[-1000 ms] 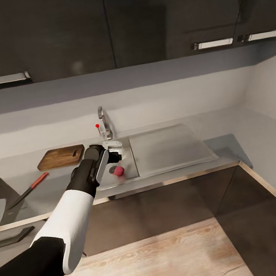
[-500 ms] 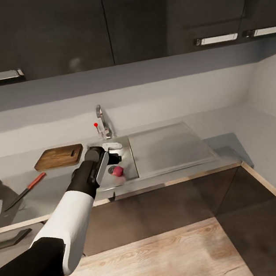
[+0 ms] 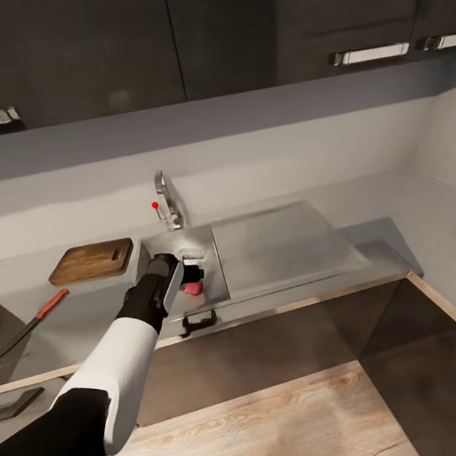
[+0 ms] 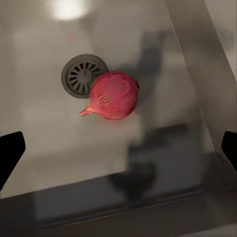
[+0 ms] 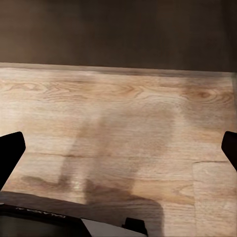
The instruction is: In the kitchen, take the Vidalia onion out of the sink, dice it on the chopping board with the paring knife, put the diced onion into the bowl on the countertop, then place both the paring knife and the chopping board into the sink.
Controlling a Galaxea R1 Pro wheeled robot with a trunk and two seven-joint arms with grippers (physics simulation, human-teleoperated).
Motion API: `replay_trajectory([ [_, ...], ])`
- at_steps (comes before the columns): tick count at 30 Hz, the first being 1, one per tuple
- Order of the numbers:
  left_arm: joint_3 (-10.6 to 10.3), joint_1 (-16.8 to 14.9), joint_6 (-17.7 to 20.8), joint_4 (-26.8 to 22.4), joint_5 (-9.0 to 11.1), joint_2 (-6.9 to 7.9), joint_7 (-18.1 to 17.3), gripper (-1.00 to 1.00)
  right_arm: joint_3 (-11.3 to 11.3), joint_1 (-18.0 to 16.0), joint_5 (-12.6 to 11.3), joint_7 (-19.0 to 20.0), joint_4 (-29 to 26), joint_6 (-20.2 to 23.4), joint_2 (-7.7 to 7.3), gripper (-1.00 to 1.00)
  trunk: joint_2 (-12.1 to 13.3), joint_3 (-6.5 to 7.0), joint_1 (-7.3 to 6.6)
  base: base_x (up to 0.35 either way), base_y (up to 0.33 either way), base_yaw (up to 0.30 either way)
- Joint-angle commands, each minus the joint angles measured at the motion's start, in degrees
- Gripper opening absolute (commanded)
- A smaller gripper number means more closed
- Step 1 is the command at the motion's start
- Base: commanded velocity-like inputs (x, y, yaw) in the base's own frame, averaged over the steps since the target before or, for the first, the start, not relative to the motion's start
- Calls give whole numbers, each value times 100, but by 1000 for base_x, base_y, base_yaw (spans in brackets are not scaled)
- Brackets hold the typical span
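Nearest the camera in the head view, the left arm extends from the lower left, white forearm leading to a black wrist, with the left gripper (image 3: pixel 189 277) lowered into the sink (image 3: pixel 217 297). The fingers (image 4: pixel 10 153) stand wide apart, one tip at each side edge of the left wrist view, and nothing is held between them.

The Vidalia onion (image 4: pixel 113 95) is a rounded pinkish-red bulb with fine lengthwise streaks and a short pointed tip at one end. It lies on the steel floor of the basin, touching or overlapping the rim of the round drain (image 4: pixel 83 75). The onion sits between the two finger lines but beyond the tips, apart from both. In the head view only a pink edge of the onion shows beside the gripper body.

The right gripper (image 5: pixel 118 153) points at the light wood floor (image 5: pixel 118 123); its fingers are also spread wide and empty.

Farther back on the grey desk (image 3: pixel 87 316), left of the basin, the knife (image 3: pixel 30 323) with a reddish handle lies flat. Beyond it, the chopping board (image 3: pixel 90 261) lies flat, its handle slot toward the sink. The chrome tap (image 3: pixel 166 201) rises behind the basin, against the grey wall.
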Motion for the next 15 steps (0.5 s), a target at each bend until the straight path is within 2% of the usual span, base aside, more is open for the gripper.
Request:
replay_trajectory([
  [1,-21,-5,-25,40,53,2,43,100,-40,1,44,38,-10,-15,9,100,-11,-19,3,0,0,0],
  [10,-20,-4,-112,124,66,-14,43,100,-40,1,44,38,-9,-15,9,100,-11,-103,3,11,0,0],
  [15,-20,-4,-122,135,73,-9,43,100,-40,1,44,38,-7,-15,9,100,-11,-150,3,240,0,0],
])
